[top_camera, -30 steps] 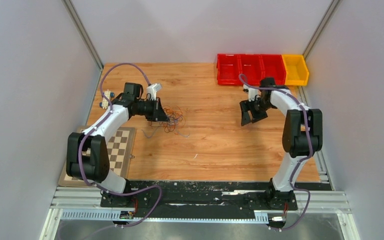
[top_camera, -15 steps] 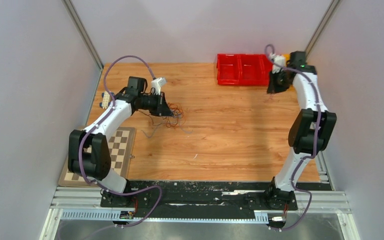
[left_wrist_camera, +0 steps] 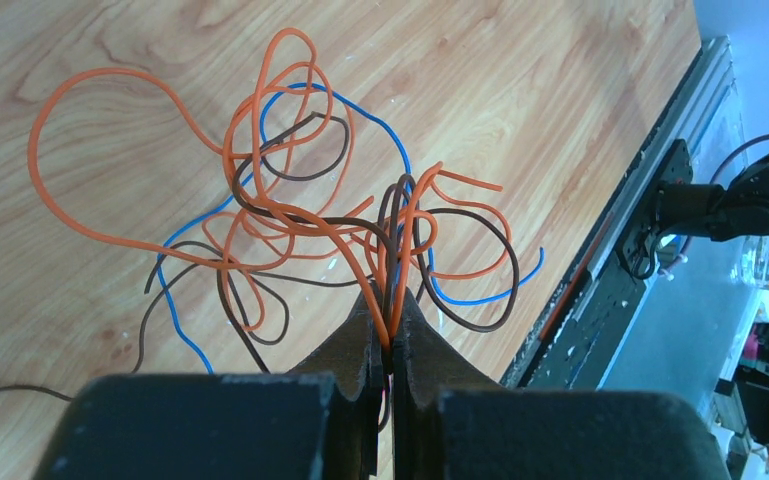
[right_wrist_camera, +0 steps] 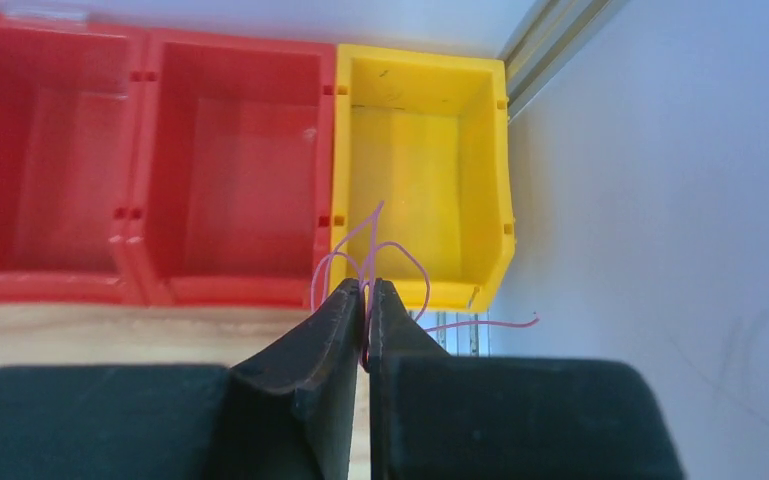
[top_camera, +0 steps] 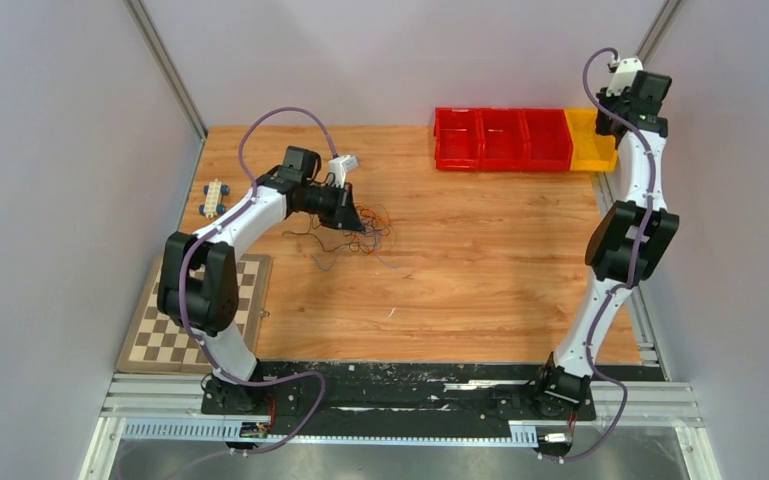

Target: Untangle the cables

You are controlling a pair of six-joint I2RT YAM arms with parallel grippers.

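Cables (left_wrist_camera: 295,220) lie in a small tangle on the wooden tabletop (top_camera: 460,290), left of its middle and nearer the far edge than the near one. They are hair-thin strands of orange, dark brown and blue, curled into loose loops that cross one another. The left gripper (left_wrist_camera: 390,310) reaches in low from the left side, its jaws pressed together on a few orange and brown strands at the near side of the bundle. The other loops fan out beyond the fingertips and rest on the wood.

The right gripper (right_wrist_camera: 365,290) is held high over the far right corner of the tabletop, well apart from the tangle. Its jaws are closed on a single pink wire (right_wrist_camera: 372,240), which loops up between the fingertips and trails a loose end off to the right. In the right wrist view, the yellow bin (right_wrist_camera: 422,72) lies below the gripper, with the fingertips over its near wall.

That bin ends a row along the far edge, with the red bins (top_camera: 501,162) touching it on the left. A chessboard (top_camera: 165,340) sits at the near left corner, partly under the left arm. A small blue-and-cream piece (top_camera: 215,197) lies by the left edge — too small to tell what it is.
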